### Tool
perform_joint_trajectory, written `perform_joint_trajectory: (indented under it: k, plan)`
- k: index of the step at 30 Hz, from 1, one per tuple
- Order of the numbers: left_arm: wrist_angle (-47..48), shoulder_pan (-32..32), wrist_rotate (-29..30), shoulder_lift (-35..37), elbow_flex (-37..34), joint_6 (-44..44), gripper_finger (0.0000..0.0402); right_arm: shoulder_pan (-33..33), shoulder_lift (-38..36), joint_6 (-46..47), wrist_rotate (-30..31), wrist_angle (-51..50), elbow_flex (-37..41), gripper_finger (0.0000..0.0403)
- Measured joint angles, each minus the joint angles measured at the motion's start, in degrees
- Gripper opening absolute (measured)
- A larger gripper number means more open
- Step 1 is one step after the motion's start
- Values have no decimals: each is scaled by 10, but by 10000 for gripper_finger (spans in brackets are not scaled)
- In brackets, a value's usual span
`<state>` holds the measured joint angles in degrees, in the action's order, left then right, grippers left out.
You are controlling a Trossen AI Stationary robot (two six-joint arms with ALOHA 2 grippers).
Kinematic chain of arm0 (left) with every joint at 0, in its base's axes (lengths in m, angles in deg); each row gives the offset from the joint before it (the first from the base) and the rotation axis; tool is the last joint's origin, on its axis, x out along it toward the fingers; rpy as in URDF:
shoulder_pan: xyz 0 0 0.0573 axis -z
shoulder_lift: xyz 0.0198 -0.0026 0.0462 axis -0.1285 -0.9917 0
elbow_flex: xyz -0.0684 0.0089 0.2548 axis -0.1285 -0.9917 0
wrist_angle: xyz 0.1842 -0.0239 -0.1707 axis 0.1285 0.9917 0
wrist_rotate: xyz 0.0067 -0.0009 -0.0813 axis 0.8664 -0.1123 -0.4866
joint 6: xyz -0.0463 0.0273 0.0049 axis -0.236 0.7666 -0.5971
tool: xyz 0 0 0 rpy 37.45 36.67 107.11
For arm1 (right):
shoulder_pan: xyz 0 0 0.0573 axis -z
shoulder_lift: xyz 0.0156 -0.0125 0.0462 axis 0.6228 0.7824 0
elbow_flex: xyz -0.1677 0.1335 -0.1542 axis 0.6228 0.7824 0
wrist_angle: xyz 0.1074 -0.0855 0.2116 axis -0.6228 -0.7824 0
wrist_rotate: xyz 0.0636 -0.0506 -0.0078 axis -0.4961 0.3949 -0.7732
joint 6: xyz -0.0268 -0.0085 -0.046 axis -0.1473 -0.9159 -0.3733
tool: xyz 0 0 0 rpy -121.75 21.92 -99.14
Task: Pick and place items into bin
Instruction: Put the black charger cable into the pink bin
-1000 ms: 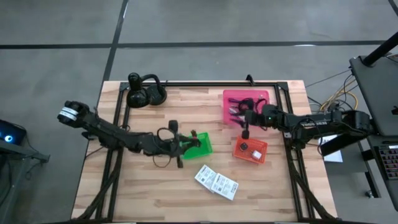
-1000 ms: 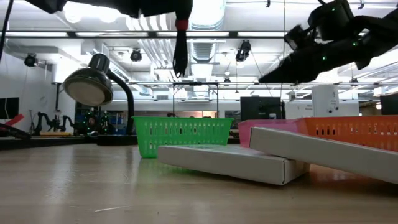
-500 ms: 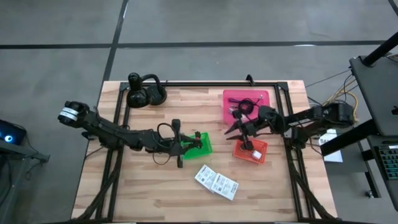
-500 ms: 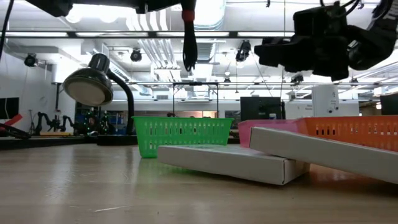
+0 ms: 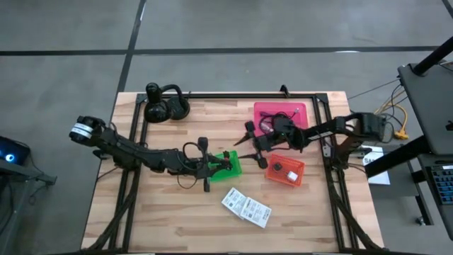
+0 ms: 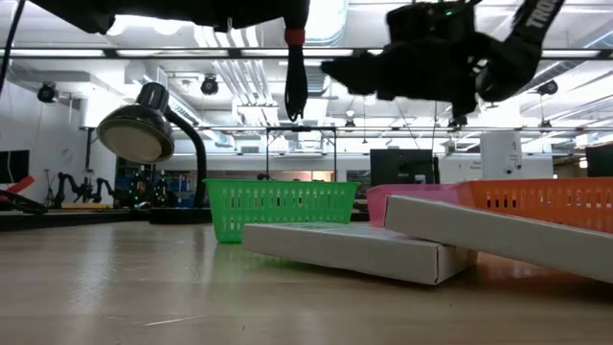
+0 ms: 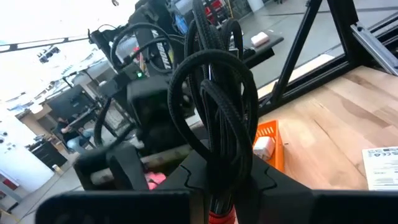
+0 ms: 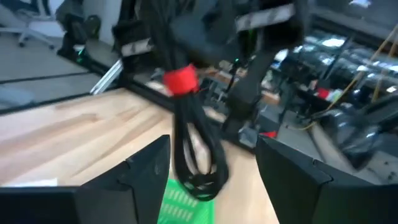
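Observation:
A black cable coil with a red band (image 6: 295, 72) hangs over the green bin (image 5: 231, 170), held by my left gripper (image 5: 214, 164), which is shut on it. My right gripper (image 5: 250, 149) stands open just right of the bin. It points level at the coil (image 8: 194, 149), with a finger on either side and not touching. Dark cables lie in the pink bin (image 5: 281, 113), and small pieces lie in the orange bin (image 5: 285, 171). Two white packets (image 5: 245, 207) lie flat on the table near the front. My left gripper pinches the coil between its two fingers at the bundled end by the red band (image 7: 219, 215). The loops (image 7: 214, 93) stand out beyond the fingertips. In the low view the coil hangs straight down below the band, clear of the table and above the green bin (image 6: 278, 206).
A black desk lamp sits at the table's back left. A black frame rail (image 5: 327, 163) runs along the right side. Bare wood lies left and in front of the green bin.
My right gripper has swung from above the orange and pink bins toward the table's left. It has tipped from pointing down to level and has opened beside the hanging coil. My left gripper keeps the coil over the green bin.

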<state>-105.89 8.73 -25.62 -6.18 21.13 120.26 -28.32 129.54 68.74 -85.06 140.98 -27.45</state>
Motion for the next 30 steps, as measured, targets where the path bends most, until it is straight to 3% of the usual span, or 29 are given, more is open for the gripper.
perform_joint_trajectory:
  k: [12,30]
  plan:
    - [-17,-3,0,-4,0,2,20,-8,83,-17,-8,-16,-74,230]
    - [-24,-19,2,-38,12,20,20,-33,86,-11,-4,-19,-92,219]
